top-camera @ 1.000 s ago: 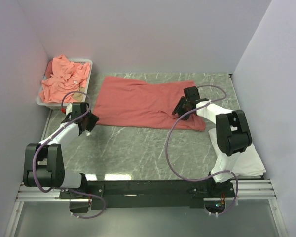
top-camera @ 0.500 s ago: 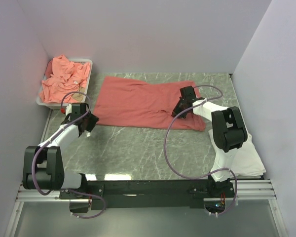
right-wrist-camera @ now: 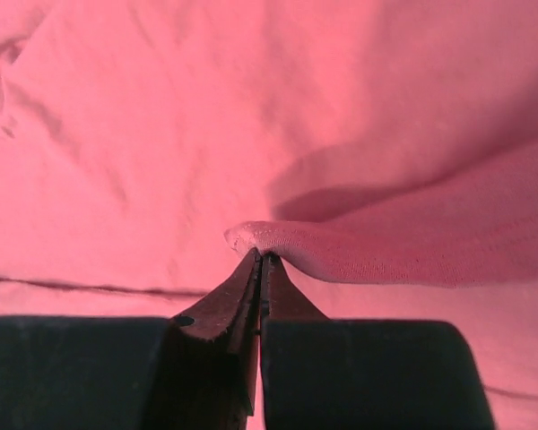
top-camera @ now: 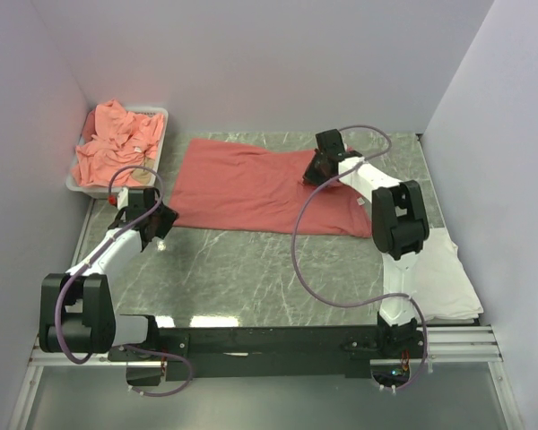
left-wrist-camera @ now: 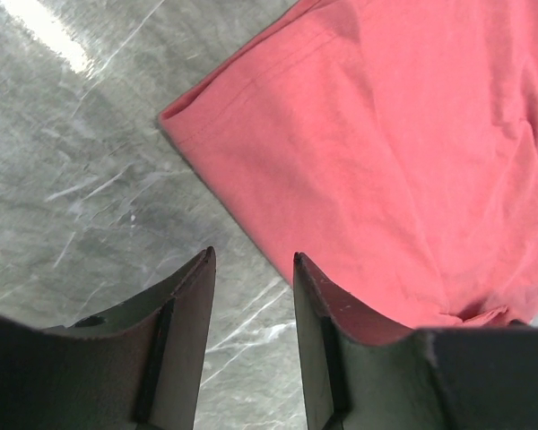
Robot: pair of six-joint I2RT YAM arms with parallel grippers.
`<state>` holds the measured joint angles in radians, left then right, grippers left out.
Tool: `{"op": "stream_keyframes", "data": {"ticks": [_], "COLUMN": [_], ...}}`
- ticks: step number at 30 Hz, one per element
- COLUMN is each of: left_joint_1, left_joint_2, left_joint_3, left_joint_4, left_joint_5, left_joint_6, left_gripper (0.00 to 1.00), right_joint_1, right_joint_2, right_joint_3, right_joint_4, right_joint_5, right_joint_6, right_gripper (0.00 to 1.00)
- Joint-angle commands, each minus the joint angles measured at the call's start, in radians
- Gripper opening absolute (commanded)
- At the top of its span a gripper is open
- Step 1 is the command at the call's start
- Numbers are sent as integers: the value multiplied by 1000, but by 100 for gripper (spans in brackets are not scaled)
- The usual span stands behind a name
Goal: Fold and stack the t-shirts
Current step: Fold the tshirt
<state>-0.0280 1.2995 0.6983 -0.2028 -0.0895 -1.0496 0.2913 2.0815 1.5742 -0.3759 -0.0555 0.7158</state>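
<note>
While left jaws stand parted, right jaws pinch a raised fold of coral t-shirt (top-camera: 242,184).

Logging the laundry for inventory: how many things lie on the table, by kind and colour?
red shirt, spread flat: 1
white tray: 1
pink shirt heap in it: 1 (shirts inside uncountable)
white folded garment: 1
Total: 4
</note>
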Motion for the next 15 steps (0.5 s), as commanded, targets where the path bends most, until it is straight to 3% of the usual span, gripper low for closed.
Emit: {"op": "stream_keyframes", "data": {"ticks": [1, 5, 8, 11, 14, 15], "left_joint_1": [-4, -4, -4, -4, -4, -4], "left_joint_2": [-26, -29, -29, -28, -20, -16], "left_joint_3": [-10, -14, -17, -20, -25, -23], "left_joint_4": [9, 8, 3, -3, -1, -4], "left_joint_5": [8, 7, 1, -16, -51, -67], "left_joint_6": [20, 22, 17, 11, 0, -4], "left_gripper": [45, 45, 46, 46, 47, 47], "right_joint_1": [16, 26, 32, 32, 32, 31], "right_joint_2": [49, 106, 123, 112, 63, 46], "right_joint_3": [93, 165, 191, 205, 202, 201], "right_joint_4": [-57, -78, -81, -92, -104, -112], "right_joint_5": [29, 31, 34, 43, 54, 59], "right_joint_6": [-59, -108, -153, -190, -205, -211], "right_gripper": [1, 2, 12, 31, 56, 58]}}
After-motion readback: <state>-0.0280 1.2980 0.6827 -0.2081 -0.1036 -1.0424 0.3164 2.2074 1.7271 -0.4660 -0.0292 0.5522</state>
